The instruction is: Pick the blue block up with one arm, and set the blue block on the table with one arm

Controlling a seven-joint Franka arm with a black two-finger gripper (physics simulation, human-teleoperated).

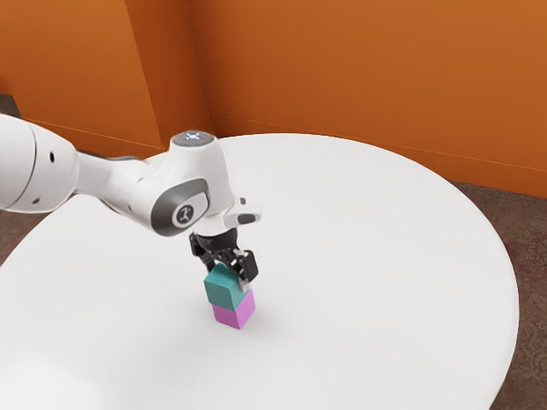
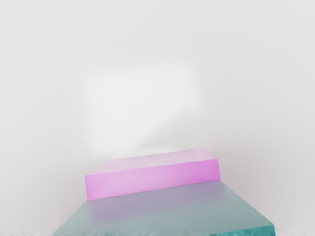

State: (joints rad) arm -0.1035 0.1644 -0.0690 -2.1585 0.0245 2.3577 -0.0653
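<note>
OK so the gripper (image 1: 229, 272) is right down at the teal-blue, solid-coloured block (image 1: 224, 291), which is the one the task calls blue. It's tilted a bit in the exterior view, with its upper part tucked up against the black hardware. I honestly can't tell if the gripper has a proper grip on it or is just around it, so no call from me there.

The bright pink block (image 1: 231, 315) shows just below the teal one in the exterior view, partly covered by it. Can't tell if those two are actually touching or if there's a small gap. The wrist view has the teal block big and close to the hand, with the pink one peeking out past its edge and a purplish tint on the teal face near it.

All of this is over a round white counter (image 1: 376, 256), and there's an orange wall (image 1: 342, 68) behind it.
</note>
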